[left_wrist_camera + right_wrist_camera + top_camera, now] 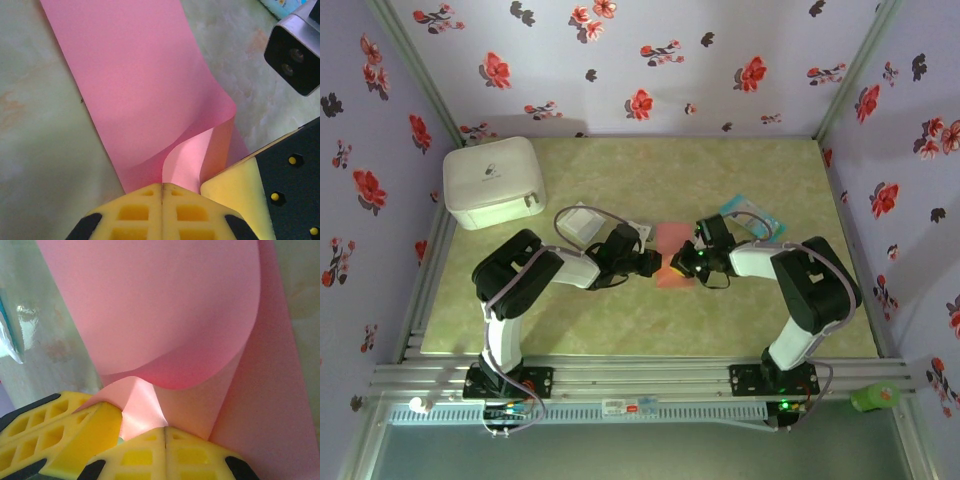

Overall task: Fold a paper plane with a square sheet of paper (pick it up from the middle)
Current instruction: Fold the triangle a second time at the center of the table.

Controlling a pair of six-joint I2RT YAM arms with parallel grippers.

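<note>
The salmon-pink square sheet of paper (672, 240) lies mid-table between the two arms. Both grippers meet around its middle, tip to tip. My left gripper (653, 265) is shut on the paper's edge; in the left wrist view its yellow fingers (145, 205) press together and the sheet (130, 85) curls up from the table into them. My right gripper (678, 266) is likewise shut on the paper; in the right wrist view the sheet (165, 305) bulges over in a big loop above the closed fingers (195, 452). No pointed dart shape shows.
A white box (492, 180) stands at the back left. A pale translucent packet (582, 222) lies behind the left arm. A teal-and-white packet (752, 215) lies behind the right arm. Floral walls enclose the green tabletop (620, 320).
</note>
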